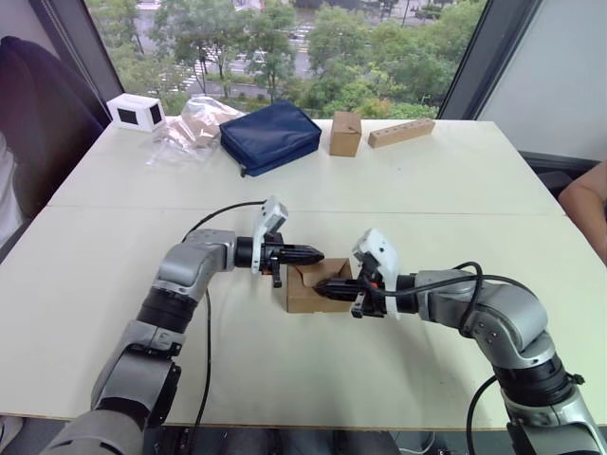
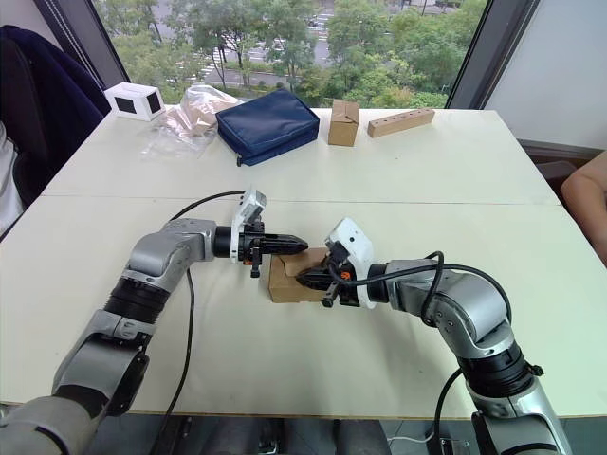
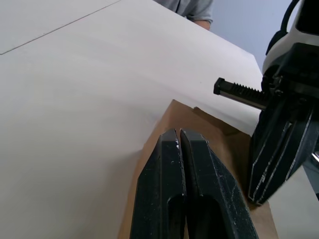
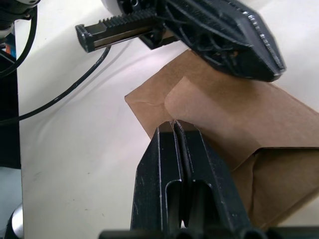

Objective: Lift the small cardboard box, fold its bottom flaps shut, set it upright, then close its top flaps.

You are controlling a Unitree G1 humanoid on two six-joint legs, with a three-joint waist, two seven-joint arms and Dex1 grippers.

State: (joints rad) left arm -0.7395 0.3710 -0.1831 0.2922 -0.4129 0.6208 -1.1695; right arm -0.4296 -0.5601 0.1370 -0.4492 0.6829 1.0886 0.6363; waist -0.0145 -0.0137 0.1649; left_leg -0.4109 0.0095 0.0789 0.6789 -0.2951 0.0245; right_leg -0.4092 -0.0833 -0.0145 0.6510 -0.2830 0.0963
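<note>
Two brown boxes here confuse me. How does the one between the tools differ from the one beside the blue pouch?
The small cardboard box is squatter with a flap raised; the far box is taller and closed. The first sits between the left tool and right tool; the second stands alone. Both are plain brown cardboard.

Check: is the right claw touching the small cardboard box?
Touching. The right wrist view shows the right claw, shut, pressing on a flap of the small cardboard box.
</note>
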